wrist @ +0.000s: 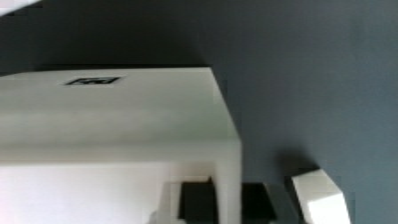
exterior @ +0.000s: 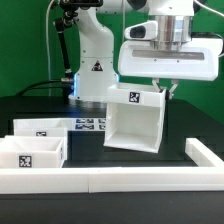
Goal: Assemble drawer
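Note:
The drawer's casing (exterior: 135, 118) is a white open-fronted box with a tag on top, hanging tilted from my gripper. My gripper (exterior: 160, 88) reaches down onto its upper edge at the exterior view's right. In the wrist view the casing (wrist: 107, 120) fills the lower left of the picture. My gripper (wrist: 230, 186) has a dark finger (wrist: 198, 202) on each side of one thin white wall, so it is shut on that wall. Two shallow white trays (exterior: 42, 128) (exterior: 30, 153) lie at the exterior view's left, apart from the gripper.
The marker board (exterior: 88, 124) lies flat behind the trays. A long low white border wall (exterior: 110, 178) runs along the front and turns back at the exterior view's right (exterior: 202, 155). The robot's base (exterior: 92, 60) stands behind. A white piece (wrist: 317, 195) shows beside the fingers.

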`<state>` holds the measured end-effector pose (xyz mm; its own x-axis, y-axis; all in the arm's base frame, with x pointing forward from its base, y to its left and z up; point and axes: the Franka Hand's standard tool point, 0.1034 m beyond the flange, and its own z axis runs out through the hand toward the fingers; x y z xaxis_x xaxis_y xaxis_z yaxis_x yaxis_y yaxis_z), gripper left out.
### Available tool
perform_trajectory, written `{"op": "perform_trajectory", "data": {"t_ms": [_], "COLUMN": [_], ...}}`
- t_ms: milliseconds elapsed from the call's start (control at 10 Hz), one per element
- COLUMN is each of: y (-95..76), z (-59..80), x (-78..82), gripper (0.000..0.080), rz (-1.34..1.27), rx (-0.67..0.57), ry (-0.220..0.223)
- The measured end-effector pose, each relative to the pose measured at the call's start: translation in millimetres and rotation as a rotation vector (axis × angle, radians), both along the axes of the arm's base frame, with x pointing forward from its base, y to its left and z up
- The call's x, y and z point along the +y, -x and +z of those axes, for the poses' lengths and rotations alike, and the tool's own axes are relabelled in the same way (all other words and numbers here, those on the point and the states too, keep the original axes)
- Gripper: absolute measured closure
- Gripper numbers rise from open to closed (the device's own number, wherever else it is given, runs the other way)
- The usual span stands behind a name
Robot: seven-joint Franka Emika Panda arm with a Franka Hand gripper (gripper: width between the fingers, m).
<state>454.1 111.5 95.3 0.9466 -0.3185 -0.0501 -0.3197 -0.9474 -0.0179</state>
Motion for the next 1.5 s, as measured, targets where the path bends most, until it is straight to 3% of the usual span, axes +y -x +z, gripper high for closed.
{"op": "perform_trajectory", "data": {"t_ms": [800,1000,1500], "y": [-87.3,-101.5,-105.8], "z": [0.8,1.0,3.1], "x": [-6.3,-4.9,-3.3], "gripper": [0.0761,0.0761,0.076], "rz": [0.0,-0.002,-0.02], "rx": [-0.092,-0.124,-0.136], "ry": [-0.053,-0.057,-0.06]}}
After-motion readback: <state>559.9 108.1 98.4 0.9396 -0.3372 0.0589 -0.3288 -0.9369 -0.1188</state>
